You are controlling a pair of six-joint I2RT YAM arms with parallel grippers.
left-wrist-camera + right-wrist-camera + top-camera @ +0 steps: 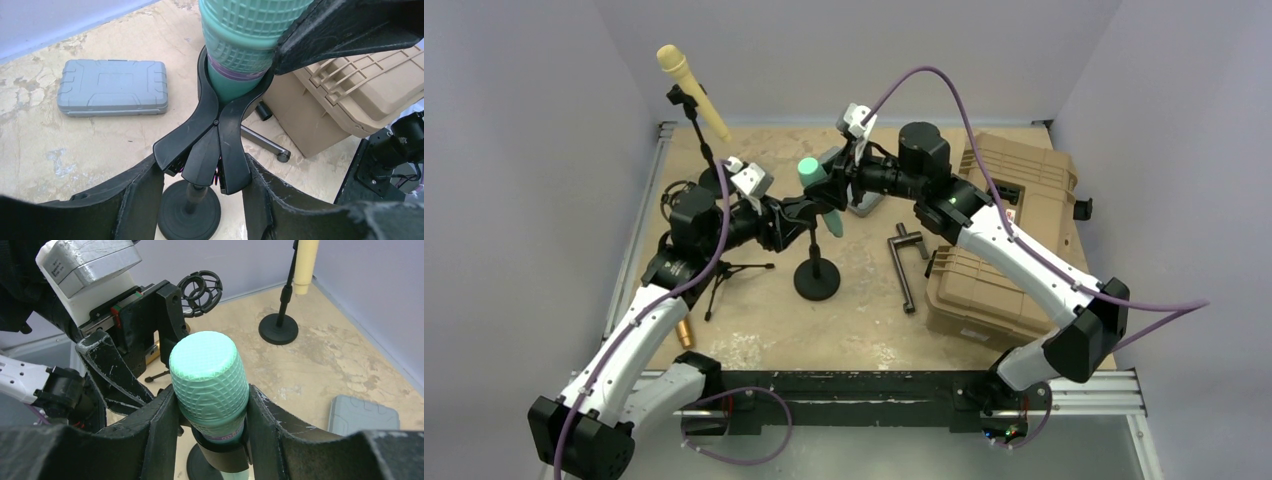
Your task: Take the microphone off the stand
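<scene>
The teal microphone (pixel 812 175) sits tilted in a black spring clip (pixel 212 125) on a short stand with a round base (pixel 816 278). In the left wrist view the microphone (pixel 240 45) is gripped in the clip's ring. My left gripper (pixel 202 175) is shut on the clip's rear handles, one finger (pixel 135 200) against each side. My right gripper (pixel 210 410) is shut on the microphone's mesh head (pixel 210 375) just above the clip, and shows in the top view (pixel 834 170).
A yellow microphone (pixel 689 85) stands on a tall stand at the back left. A tan hard case (pixel 1004 230) lies at the right, a grey case (pixel 112 95) behind the stand, and a black bar handle (pixel 906 265) between stand and tan case.
</scene>
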